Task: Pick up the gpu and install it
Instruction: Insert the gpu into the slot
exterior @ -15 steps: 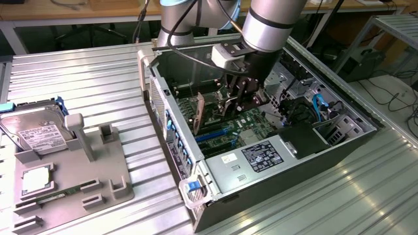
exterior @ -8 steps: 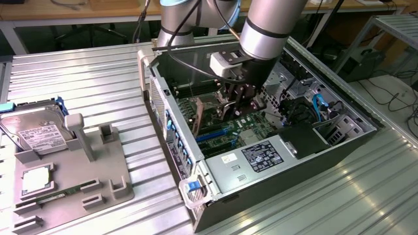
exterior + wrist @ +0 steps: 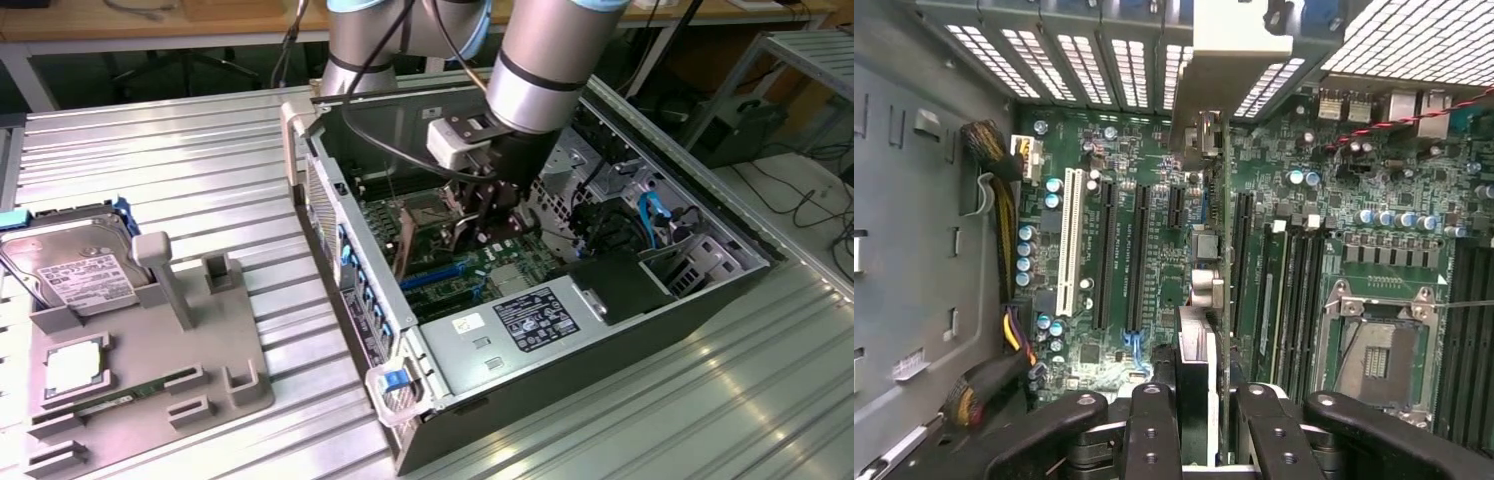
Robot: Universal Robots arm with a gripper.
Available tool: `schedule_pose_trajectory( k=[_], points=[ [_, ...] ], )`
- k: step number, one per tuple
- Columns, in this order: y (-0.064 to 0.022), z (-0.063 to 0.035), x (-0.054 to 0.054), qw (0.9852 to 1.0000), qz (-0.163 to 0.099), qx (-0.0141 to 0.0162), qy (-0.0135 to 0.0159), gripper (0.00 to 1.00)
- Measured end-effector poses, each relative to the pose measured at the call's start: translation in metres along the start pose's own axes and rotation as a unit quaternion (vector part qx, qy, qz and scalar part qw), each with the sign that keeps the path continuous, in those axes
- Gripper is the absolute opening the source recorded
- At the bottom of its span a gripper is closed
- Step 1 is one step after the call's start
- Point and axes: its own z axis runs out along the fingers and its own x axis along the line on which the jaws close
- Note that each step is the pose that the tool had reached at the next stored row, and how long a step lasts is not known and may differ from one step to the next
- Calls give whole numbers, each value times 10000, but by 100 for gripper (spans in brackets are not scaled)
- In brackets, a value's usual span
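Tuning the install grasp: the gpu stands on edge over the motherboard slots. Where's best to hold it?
Grip the upper long edge of the gpu, with a finger on each flat face, coming down through the open side of the case. The card is thin and edge-on to the motherboard, so that edge looks freest. The gripper is clamped that way.

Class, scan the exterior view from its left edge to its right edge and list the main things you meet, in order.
Hard drive → grey parts holder → computer case's near wall → gripper holding the gpu over the motherboard → blue cable inside the case.
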Motion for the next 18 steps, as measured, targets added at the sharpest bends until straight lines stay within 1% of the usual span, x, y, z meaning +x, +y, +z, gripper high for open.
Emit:
schedule_pose_trajectory(
  k=[5, 9, 10, 12, 16, 17, 18],
  points=[
    [-2, 65, 2, 10000, 22, 1, 0, 28],
    [-3, 110, 1, 9998, 223, 7, -6, 28],
    [-4, 129, 1, 9993, 361, 11, -10, 28],
    [-3, 148, -2, 9989, 467, 14, -13, 28],
    [37, 176, -21, 9989, 475, 14, -14, 28],
    [43, 178, -22, 9989, 474, 20, -13, 28],
    [46, 185, -24, 9989, 474, 46, -12, 28]
  ],
)
